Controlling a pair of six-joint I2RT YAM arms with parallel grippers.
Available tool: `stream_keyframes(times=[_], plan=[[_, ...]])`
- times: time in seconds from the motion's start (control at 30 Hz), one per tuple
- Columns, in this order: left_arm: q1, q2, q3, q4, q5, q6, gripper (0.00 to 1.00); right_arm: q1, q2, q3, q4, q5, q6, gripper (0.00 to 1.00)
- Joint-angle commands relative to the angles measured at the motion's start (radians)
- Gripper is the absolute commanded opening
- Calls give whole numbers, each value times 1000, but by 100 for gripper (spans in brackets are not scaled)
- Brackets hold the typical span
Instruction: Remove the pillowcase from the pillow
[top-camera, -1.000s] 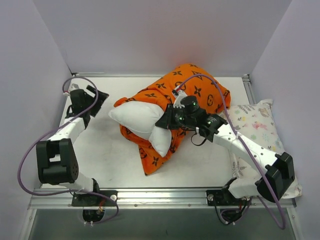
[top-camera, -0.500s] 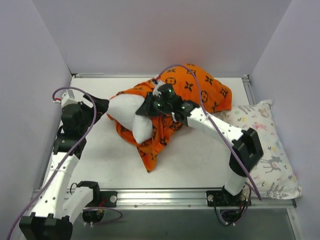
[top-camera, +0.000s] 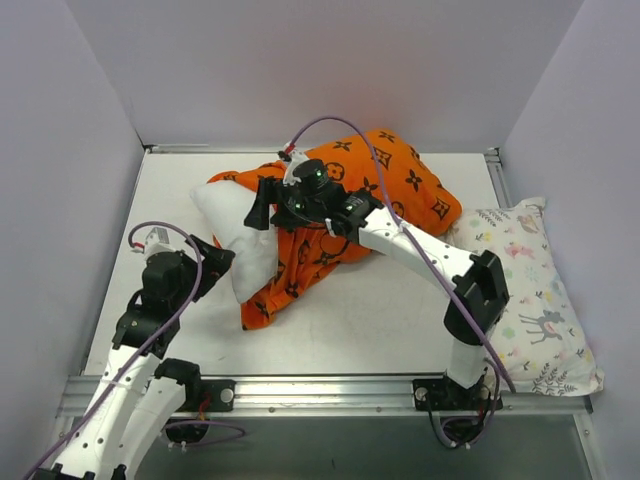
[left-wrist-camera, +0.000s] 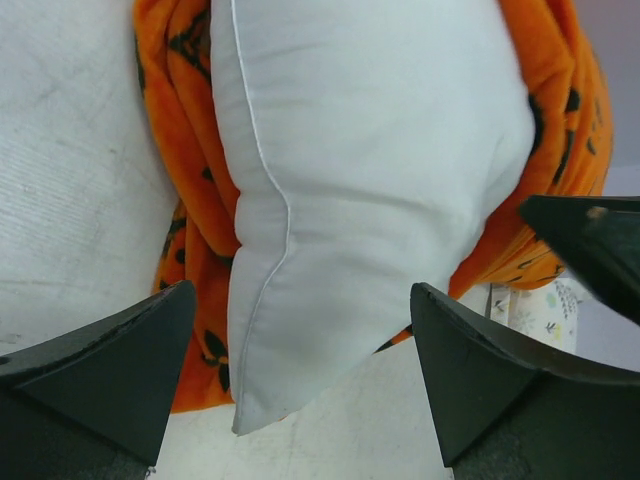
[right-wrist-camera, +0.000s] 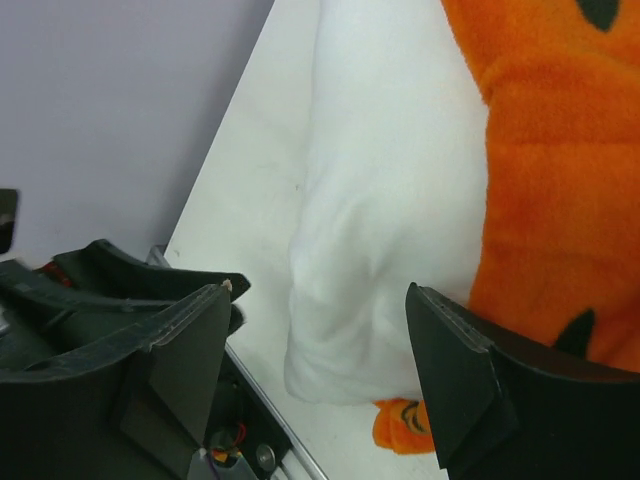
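The white pillow sticks out of the left end of the orange pillowcase, which still covers its right part. My right gripper hovers over the exposed end, open, with nothing pinched. In the right wrist view the pillow lies below the spread fingers, beside the orange pillowcase. My left gripper is open just short of the pillow's near corner. The left wrist view shows that pillow corner pointing down between the wide fingers, with pillowcase bunched behind it.
A second pillow printed with pastel animals lies along the table's right edge, and a strip of it shows in the left wrist view. A metal rail runs along the near edge. Grey walls close the back and sides.
My right gripper dragged the pillow and pillowcase leftwards, then opened and let go. My left arm swung from the far left corner to the pillow's near corner.
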Motion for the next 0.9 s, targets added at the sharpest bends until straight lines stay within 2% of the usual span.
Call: stream_keyframes(times=[0.0, 0.23, 0.43, 0.57, 0.73, 0.87], plan=[[-43, 32, -24, 32, -26, -44, 96, -2, -147, -24, -35, 22, -69, 72], [-173, 133, -53, 193, -42, -58, 98, -5, -274, -197, -137, 224, -150, 74], [-285, 131, -182, 437, -91, -67, 97, -22, -314, -398, -55, 258, -188, 78], [-345, 150, -223, 528, -174, -53, 97, -17, -269, -409, 13, 214, -215, 80], [-374, 213, -238, 653, -159, -24, 97, 1, -192, -389, 24, 221, -209, 80], [-377, 277, -219, 669, -193, -12, 97, 4, -150, -398, 36, 232, -179, 74]])
